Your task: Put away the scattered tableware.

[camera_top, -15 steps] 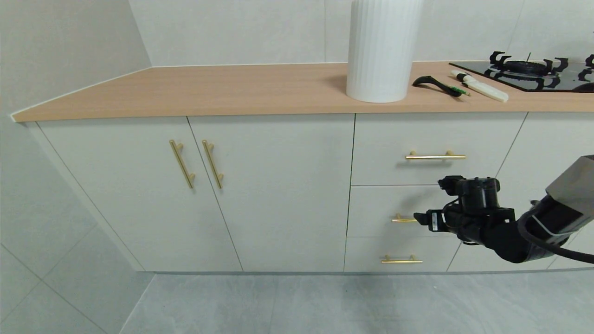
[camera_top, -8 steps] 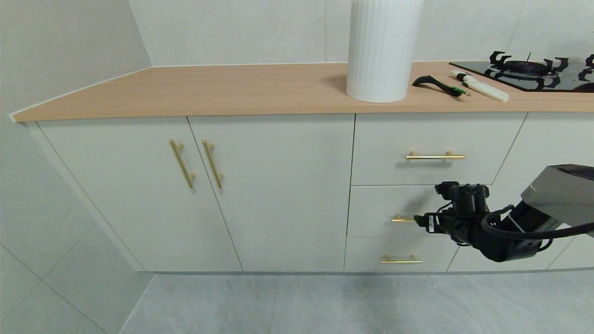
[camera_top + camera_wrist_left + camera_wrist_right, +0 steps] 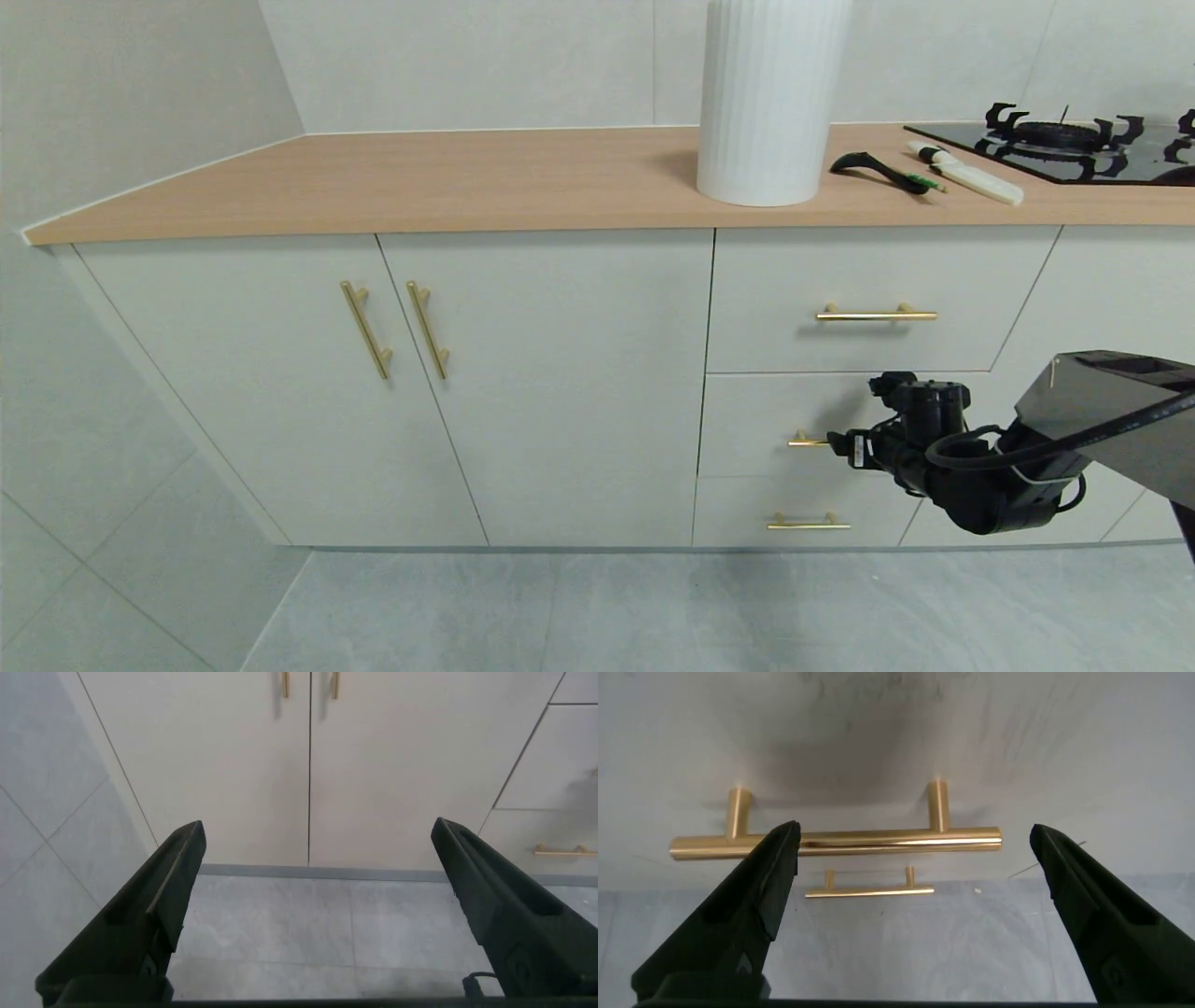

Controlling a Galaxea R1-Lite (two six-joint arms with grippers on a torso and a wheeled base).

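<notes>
Zero stowed: black scoop (image 3: 878,170) and white tool (image 3: 971,182) lie on the desk (image 3: 467,182) above the right hand (image 3: 912,831), spread wide, empty, before an apparently shut drawer's handle (image 3: 840,843).

Middle drawer handle (image 3: 836,842) lies just before the right gripper (image 3: 843,446) (another handle (image 3: 808,524) beneath); utensils (image 3: 962,177) rest on the countertop (image 3: 467,182) above.

Before me a tall white ribbed cylinder (image 3: 767,103) stands on the wooden surface (image 3: 420,182), with a black gas hob (image 3: 1074,142) well to its right. Below, two pale cupboard doors (image 3: 560,392) carry slim gold handles (image 3: 366,329) above grey floor tiles (image 3: 653,607).
</notes>
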